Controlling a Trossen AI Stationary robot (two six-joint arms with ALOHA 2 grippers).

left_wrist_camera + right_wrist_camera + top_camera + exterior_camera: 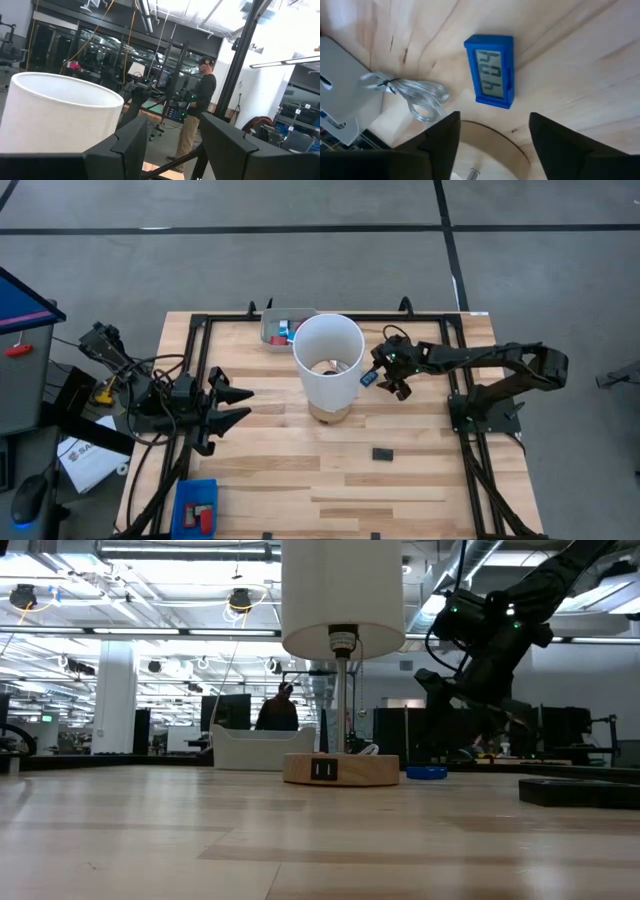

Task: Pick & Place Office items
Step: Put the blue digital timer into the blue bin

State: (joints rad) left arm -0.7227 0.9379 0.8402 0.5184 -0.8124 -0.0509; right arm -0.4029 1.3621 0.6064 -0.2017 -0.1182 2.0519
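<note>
A small blue block with a grey digit display (491,70) lies flat on the wood beside the white cylinder's wooden base (487,150); in the high view this blue block (368,379) is just right of the cylinder (328,363). My right gripper (493,120) is open above it, a finger on either side, touching nothing. In the low view the right gripper (478,660) is well above the table. A black block (382,453) lies flat nearer the near edge. My left gripper (243,404) waits open, left of the cylinder.
A grey tray (272,332) with small pieces sits at the far edge behind the cylinder. A blue tray (186,498) holding red pieces sits at the near left corner. A coiled clear cord (415,95) lies by the lamp base. A person (197,110) stands beyond the table.
</note>
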